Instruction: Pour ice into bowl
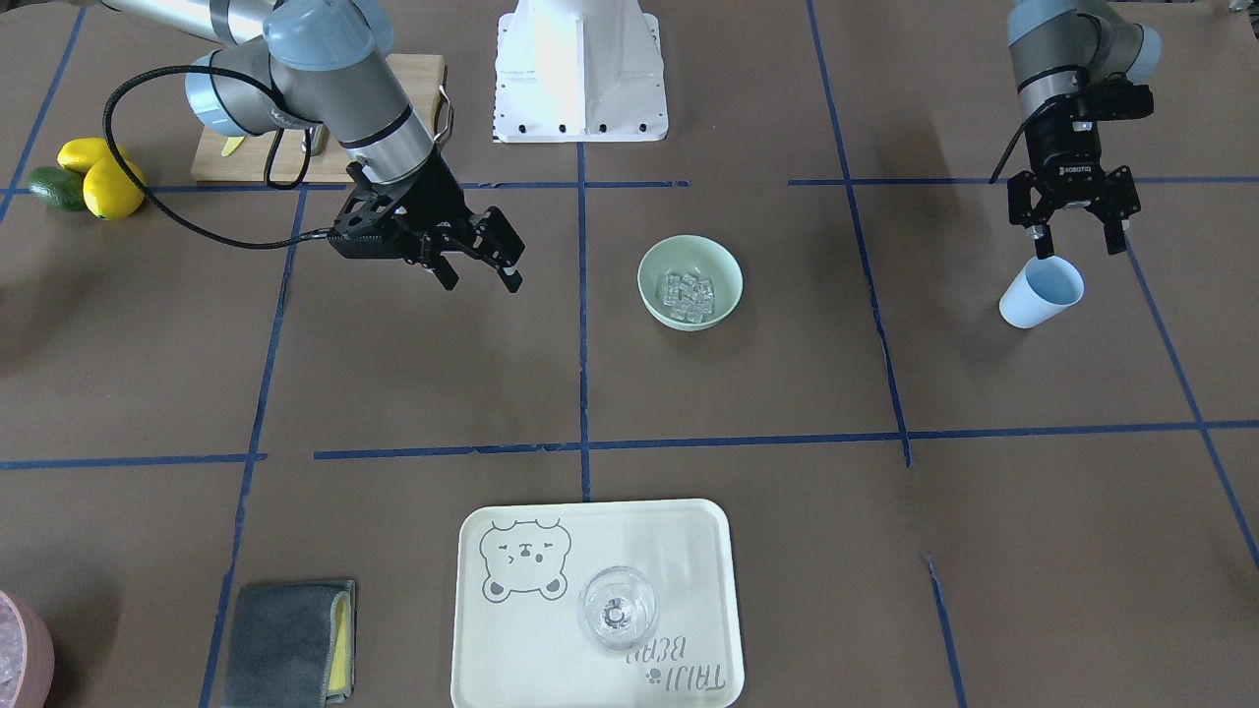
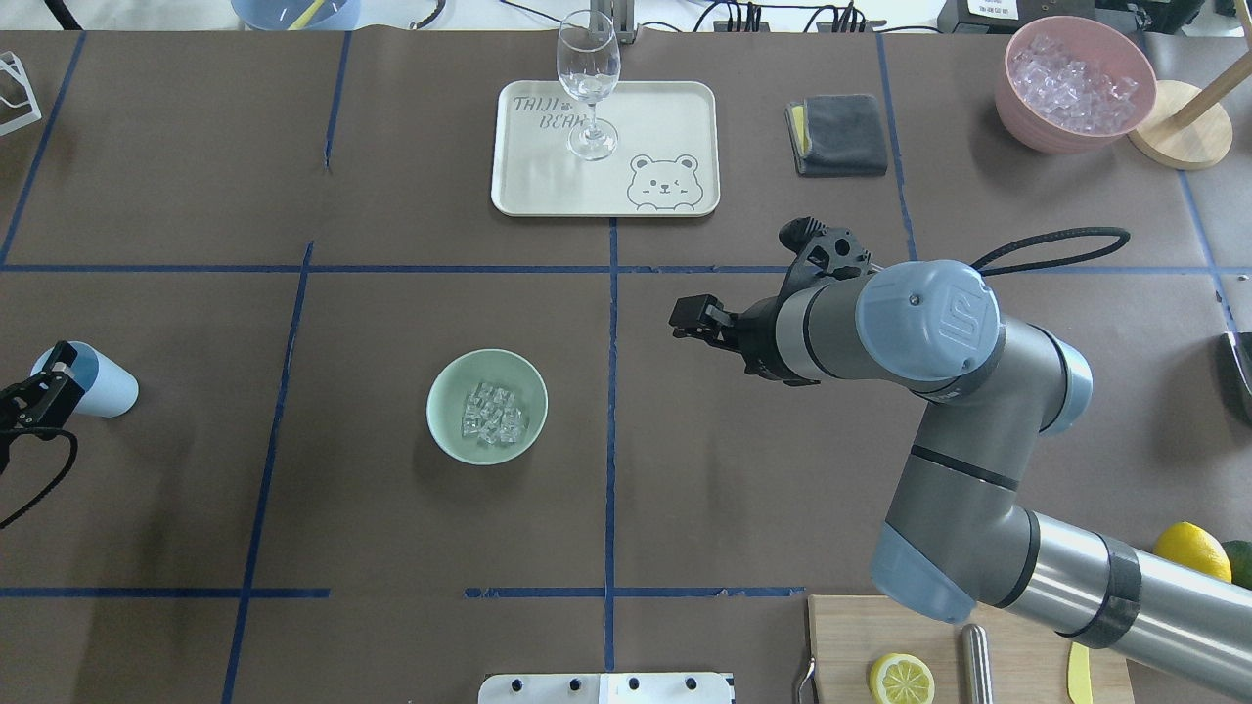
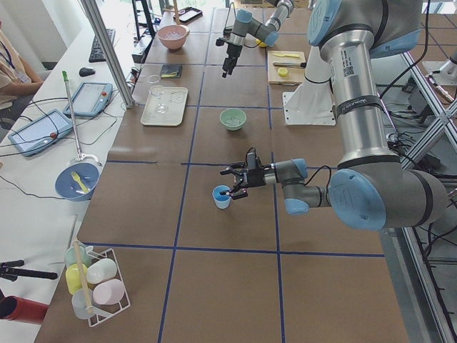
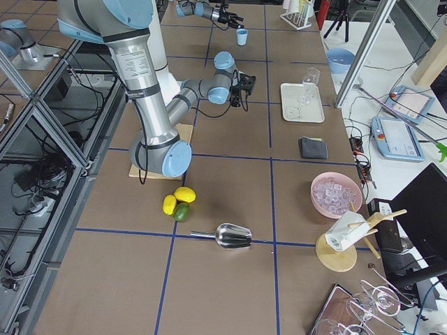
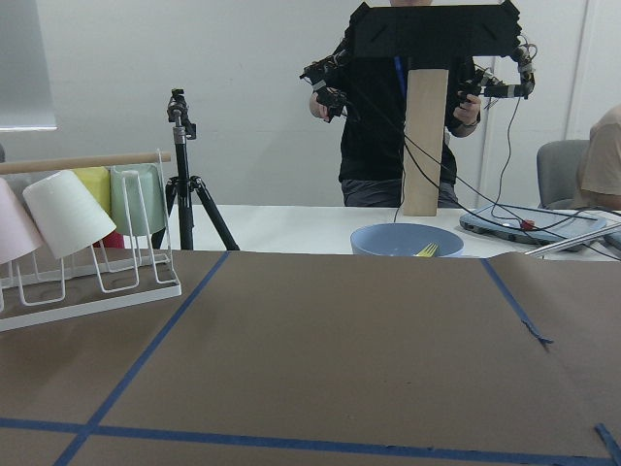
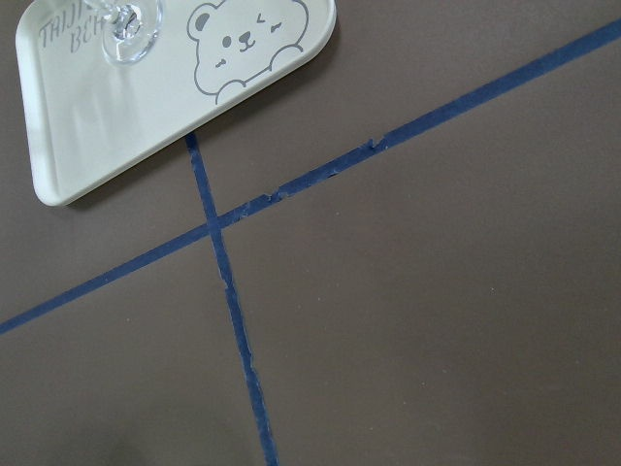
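Progress: pour judged done; small clear glassy ice cubes (image 1: 689, 295) lay inside the round pale mint-green matte bowl (image 1: 646, 293); only withdrawal seemingly left.
Bowl place: desk's middle, somewhat toward its left edge.
Bowl attitude: upright, mouth up; round, no long axis.
Light blue cup (image 1: 1041, 293): upright near left edge, axis vertical.
Left tool (image 1: 1080, 248): fingers spread above cup, gripping nothing.
Right tool (image 1: 482, 280): fingers apart, empty.
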Motion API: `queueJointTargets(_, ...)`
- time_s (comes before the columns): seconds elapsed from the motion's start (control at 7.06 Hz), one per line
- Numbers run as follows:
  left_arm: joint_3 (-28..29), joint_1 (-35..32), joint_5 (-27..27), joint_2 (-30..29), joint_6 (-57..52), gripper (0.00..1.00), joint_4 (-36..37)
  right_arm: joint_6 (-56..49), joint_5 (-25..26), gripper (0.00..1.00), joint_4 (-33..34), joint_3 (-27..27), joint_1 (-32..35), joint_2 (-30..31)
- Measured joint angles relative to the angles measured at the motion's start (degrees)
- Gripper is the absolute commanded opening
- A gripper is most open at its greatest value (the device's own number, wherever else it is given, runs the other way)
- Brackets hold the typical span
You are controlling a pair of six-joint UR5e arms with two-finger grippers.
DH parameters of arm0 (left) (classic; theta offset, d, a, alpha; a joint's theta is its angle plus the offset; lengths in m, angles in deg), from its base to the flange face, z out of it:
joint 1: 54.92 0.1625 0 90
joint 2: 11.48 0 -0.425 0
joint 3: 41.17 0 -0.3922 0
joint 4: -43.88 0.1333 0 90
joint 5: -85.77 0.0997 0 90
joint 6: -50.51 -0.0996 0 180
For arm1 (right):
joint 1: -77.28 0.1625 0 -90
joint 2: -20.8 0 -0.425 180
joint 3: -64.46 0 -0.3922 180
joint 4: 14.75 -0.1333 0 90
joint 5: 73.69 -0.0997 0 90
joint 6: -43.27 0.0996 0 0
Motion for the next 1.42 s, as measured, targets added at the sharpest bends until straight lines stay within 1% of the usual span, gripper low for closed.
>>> queueJointTargets(0.14,-0.1,-1.5,-2.8,0.4,-3.4,1.00,-2.3,0.1,0.0,1.00,0.0,0.1,0.0,-0.2)
queueJointTargets(0.28,-0.3,-4.3,-7.0,0.5,-7.7,1.00,-4.1,0.2,0.0,1.00,0.0,0.2,-0.1,-0.4)
queueJointTargets(0.42,-0.3,-8.7,-12.6,0.3,-13.1,1.00,-6.0,0.2,0.0,1.00,0.0,0.2,-0.4,-0.7)
queueJointTargets(0.71,-0.4,-19.3,-26.3,-0.3,-24.3,1.00,-8.4,0.3,0.9,1.00,0.0,0.2,-1.5,-1.3)
queueJointTargets(0.85,-0.3,-25.5,-34.3,-0.6,-30.3,1.00,-8.4,0.3,1.8,1.00,0.0,0.2,-2.3,-1.4)
queueJointTargets(0.99,-0.2,-32.6,-43.4,-0.8,-36.6,1.00,-7.3,0.3,2.4,1.00,0.0,0.1,-3.0,-1.7)
queueJointTargets(1.13,-0.1,-39.6,-52.8,-1.3,-42.4,1.00,-4.1,0.3,3.1,1.00,0.1,-0.1,-4.0,-2.4)
queueJointTargets(1.28,0.0,-46.3,-61.5,-2.4,-48.2,1.00,1.0,0.3,4.4,1.00,0.5,-0.7,-5.2,-3.6)
queueJointTargets(1.42,0.3,-51.5,-69.1,-4.0,-53.0,1.00,7.4,0.5,5.7,1.00,1.2,-1.7,-6.3,-5.2)
